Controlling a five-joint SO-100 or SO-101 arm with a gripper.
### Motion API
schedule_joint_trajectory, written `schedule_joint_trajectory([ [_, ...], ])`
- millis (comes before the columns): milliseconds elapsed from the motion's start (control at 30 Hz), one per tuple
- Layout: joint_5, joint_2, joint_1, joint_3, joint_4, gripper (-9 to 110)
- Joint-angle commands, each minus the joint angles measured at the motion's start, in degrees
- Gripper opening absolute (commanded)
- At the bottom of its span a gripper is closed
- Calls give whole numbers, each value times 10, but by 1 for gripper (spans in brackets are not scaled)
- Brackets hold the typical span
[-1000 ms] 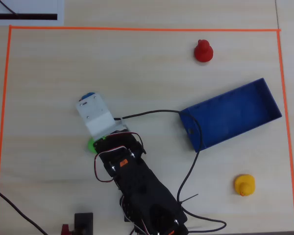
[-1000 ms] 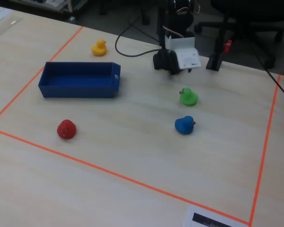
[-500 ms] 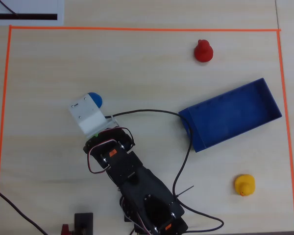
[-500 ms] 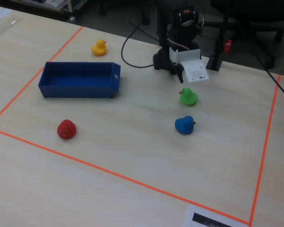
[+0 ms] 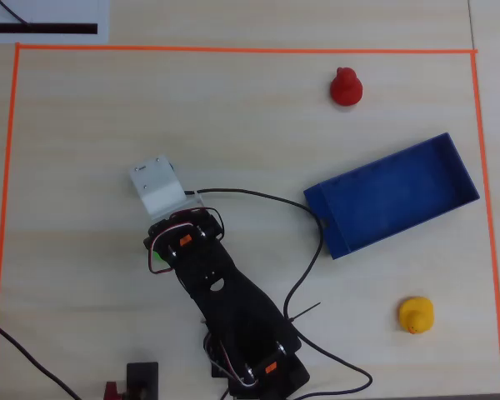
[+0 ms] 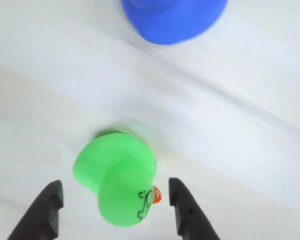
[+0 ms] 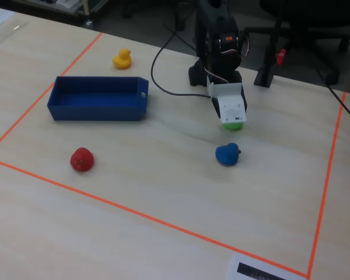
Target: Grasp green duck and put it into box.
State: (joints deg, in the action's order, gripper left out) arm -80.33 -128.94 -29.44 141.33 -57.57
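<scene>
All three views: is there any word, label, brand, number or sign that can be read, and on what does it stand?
None can be read.
White sheet at the table's edge in the fixed view: a black printed bar, too small and blurred to read.
Green duck between the open tool's fingers in the wrist view: only a drawn eye mark, no lettering.
Box, red duck, yellow duck, blue duck: no text visible.

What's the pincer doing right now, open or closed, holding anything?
Pincer: open, its fingers on either side of the green duck on the table, not yet closed on it; holding nothing.
</scene>
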Motion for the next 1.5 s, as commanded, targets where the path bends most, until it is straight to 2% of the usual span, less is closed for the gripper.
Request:
schedule_joint_trajectory([
  [0,5,12,18,-1,11,30],
  [500,62,53,19,-1,-6,30],
  [867,89,54,18,-10,-100,31],
  [1467,75,82,15,-45,-38,31],
])
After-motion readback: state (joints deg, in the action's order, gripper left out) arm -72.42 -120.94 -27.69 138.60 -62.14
